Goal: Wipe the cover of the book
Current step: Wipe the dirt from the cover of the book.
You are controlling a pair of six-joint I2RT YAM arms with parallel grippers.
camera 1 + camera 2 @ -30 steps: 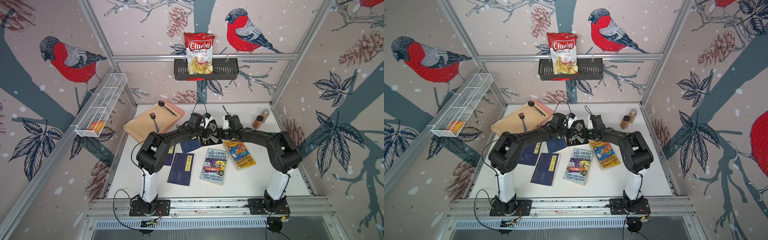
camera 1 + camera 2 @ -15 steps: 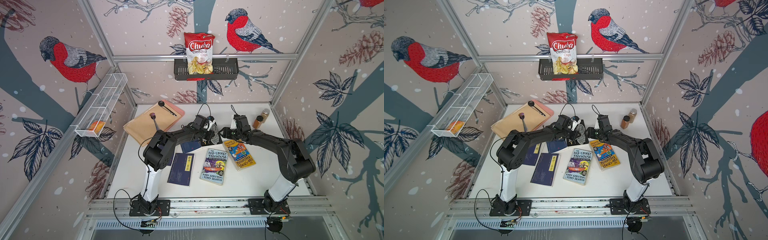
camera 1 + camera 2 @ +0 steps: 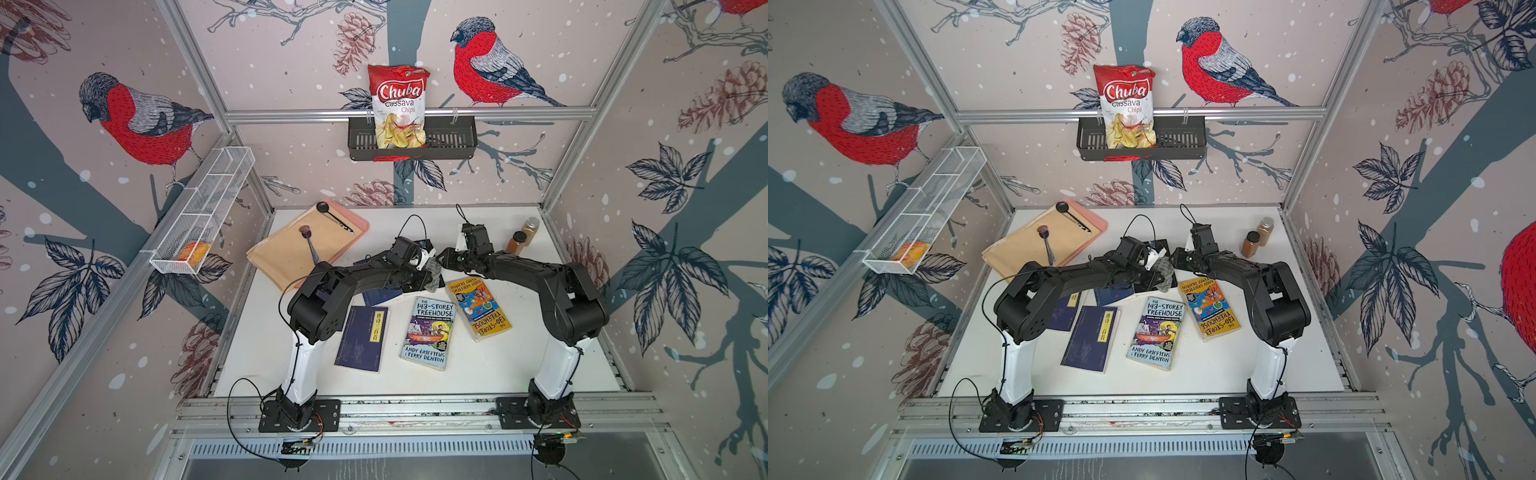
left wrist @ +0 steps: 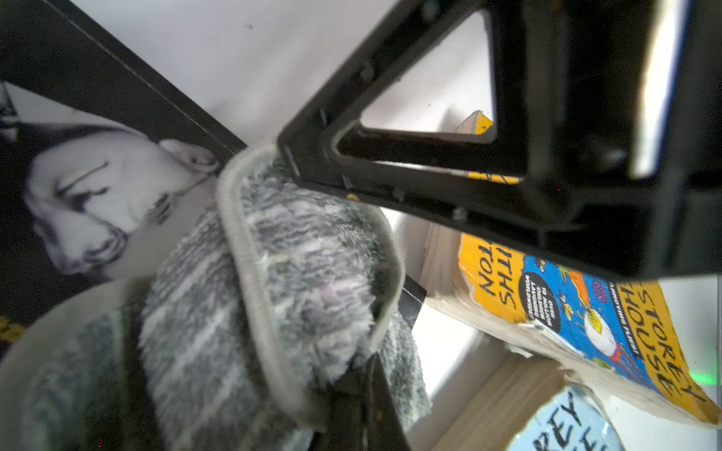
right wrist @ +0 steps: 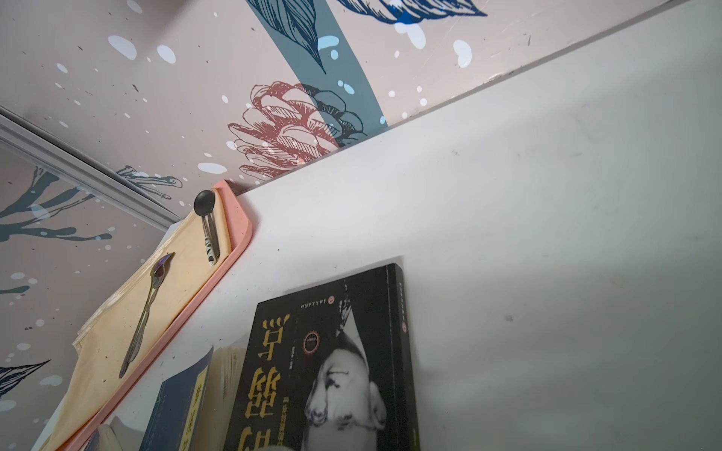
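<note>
Book cover: our black book (image 5: pixel 332 371) has a black-and-white face, big gold Chinese characters we can't read, and a small red round badge.
Book spot: it's lying flat on the white table (image 3: pixel 498 374), back-middle, mostly hidden under the two arms in both top views. The page edge of a navy book sits right against it.
Cloth: the grey striped fluffy cloth (image 4: pixel 273 293) with a pale hem hangs over the cover's face. We can't tell whether it's actually pressing down.
Left gripper: left gripper (image 4: pixel 312 254) is clamped tight on that cloth.
Right gripper: right gripper (image 3: pixel 446 259) hovers just beside the cloth. Its jaws are still a little apart, and its wrist view shows no fingers.
Yellow paperback: "130-Storey Treehouse" (image 3: pixel 478 307) lies just beside the black book. Up close we only catch "STOREY", "HOUSE" and "ITHS / TON".
Blue paperback: "The 143-Storey Treehouse, Andy Griffiths & Terry Denton" (image 3: pixel 430 332) lies nearer the front.
Navy books: the navy books (image 3: pixel 363 338) carry yellow strip labels with Chinese writing, too small for us.
Chips bag: red "Chuba Cassava Chips" (image 3: pixel 399 106) stands in the black wall basket (image 3: pixel 453 141).
Jars: two spice jars (image 3: pixel 517 242) stand at the back right, labels unreadable.
Tray: pink tray (image 5: pixel 238 250) holds a beige cloth and two spoons.
</note>
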